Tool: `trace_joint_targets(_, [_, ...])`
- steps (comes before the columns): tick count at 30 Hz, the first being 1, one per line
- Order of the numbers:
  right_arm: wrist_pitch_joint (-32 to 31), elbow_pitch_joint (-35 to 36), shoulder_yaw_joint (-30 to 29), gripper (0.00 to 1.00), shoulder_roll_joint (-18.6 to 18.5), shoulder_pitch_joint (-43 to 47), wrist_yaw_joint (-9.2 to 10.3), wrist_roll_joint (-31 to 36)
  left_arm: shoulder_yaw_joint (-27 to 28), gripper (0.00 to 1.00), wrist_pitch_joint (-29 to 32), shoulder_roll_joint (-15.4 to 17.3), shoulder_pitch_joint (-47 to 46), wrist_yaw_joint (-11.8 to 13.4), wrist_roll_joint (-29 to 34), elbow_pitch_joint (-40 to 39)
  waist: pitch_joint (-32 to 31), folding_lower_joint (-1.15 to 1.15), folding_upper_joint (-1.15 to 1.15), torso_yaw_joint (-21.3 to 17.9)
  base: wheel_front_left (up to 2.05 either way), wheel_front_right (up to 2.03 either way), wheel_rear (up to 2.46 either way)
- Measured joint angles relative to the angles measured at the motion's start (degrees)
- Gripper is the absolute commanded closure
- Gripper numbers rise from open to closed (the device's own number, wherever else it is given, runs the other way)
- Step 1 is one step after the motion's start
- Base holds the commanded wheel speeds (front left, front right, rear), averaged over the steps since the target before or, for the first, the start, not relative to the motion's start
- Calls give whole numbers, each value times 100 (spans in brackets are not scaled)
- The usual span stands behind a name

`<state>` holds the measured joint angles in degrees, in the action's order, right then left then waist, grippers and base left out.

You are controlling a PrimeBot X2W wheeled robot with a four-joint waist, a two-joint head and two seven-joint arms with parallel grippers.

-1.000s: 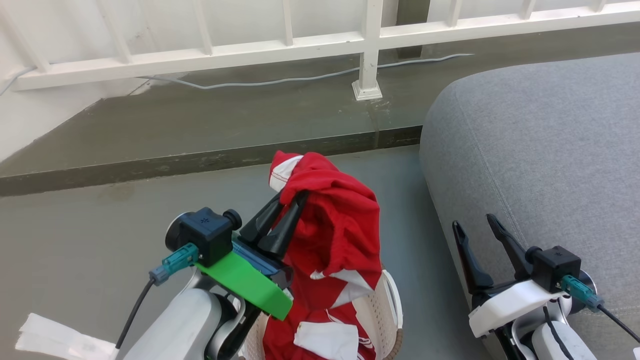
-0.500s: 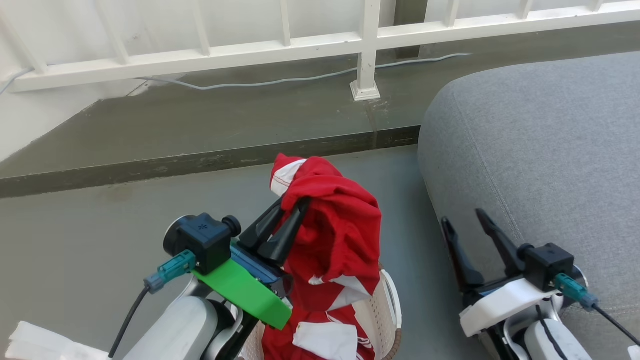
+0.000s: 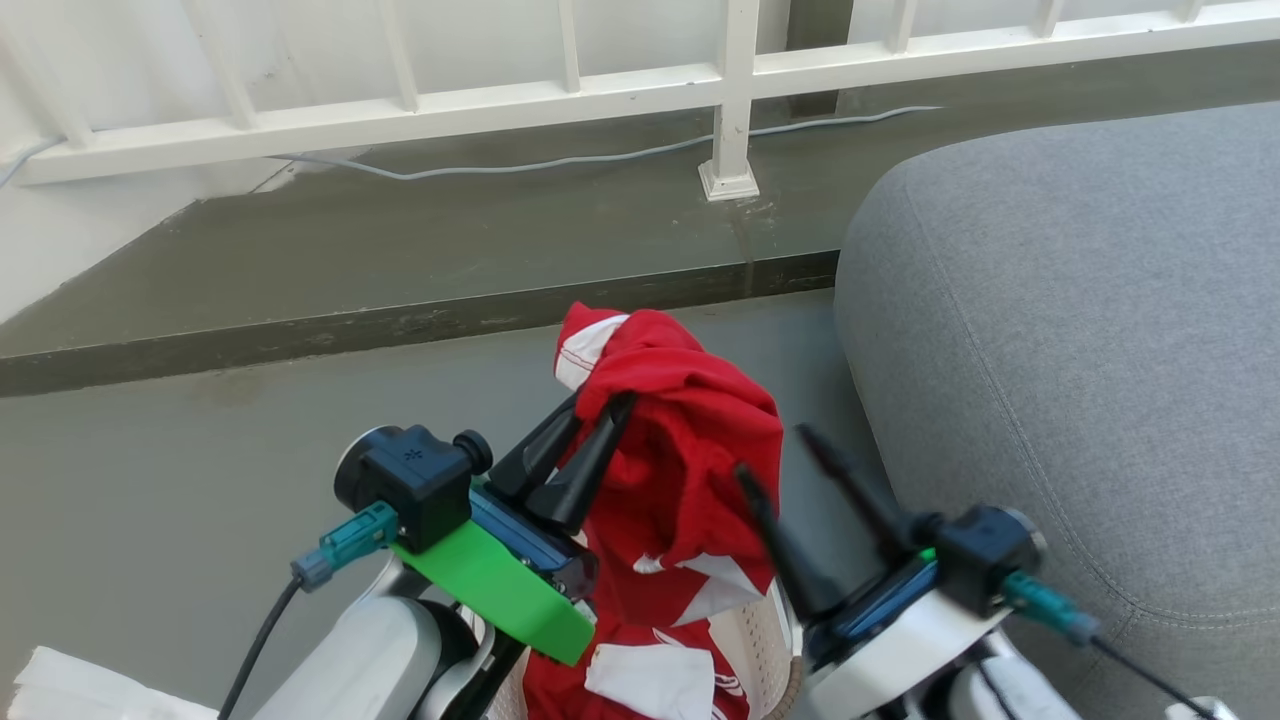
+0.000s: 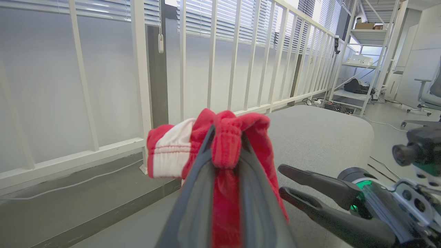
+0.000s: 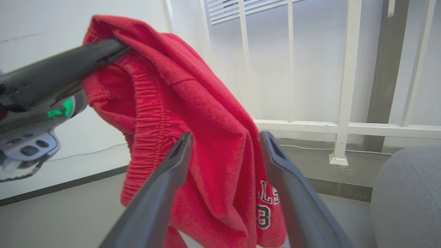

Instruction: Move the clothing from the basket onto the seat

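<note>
Right wrist view: ribbed, perhaps fleecy clothing (image 5: 193, 96)

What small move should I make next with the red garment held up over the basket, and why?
Probably ease the open right hand forward and close it on the hanging fold. The left hand pinches the red garment by one bunched edge, the rest hangs down over the basket, and the cloth sits just ahead of the right hand. A second grip should steady the carry to the seat.
</note>
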<state>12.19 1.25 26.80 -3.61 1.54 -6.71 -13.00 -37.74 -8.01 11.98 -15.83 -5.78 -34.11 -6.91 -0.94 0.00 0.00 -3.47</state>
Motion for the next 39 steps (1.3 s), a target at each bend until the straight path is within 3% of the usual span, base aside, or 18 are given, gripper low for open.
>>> trace_joint_targets(10, [-265,-64,965,0,5,-80,-35,-220,-130,100,92,-4,1,0,-8,-110,32,0,0,17,0,0,0])
trace_joint_targets(20, [-315,-747,1182,0,-3,-644,-35,-123,-238,100,152,-23,1,0,-9,-204,70,0,0,93,0,0,0])
trace_joint_targets(22, [-308,-849,1174,100,-4,-725,-35,-160,-278,100,171,-24,1,0,-9,-226,78,0,0,100,0,0,0])
trace_joint_targets(37, [-60,-1304,1196,100,1,-1099,-35,-437,-325,100,192,-42,0,0,-8,-365,80,0,0,126,0,0,0])
trace_joint_targets(39, [-16,-1344,1161,100,0,-1156,-35,-471,-326,60,192,-42,0,0,-8,-390,74,0,0,118,0,0,0])
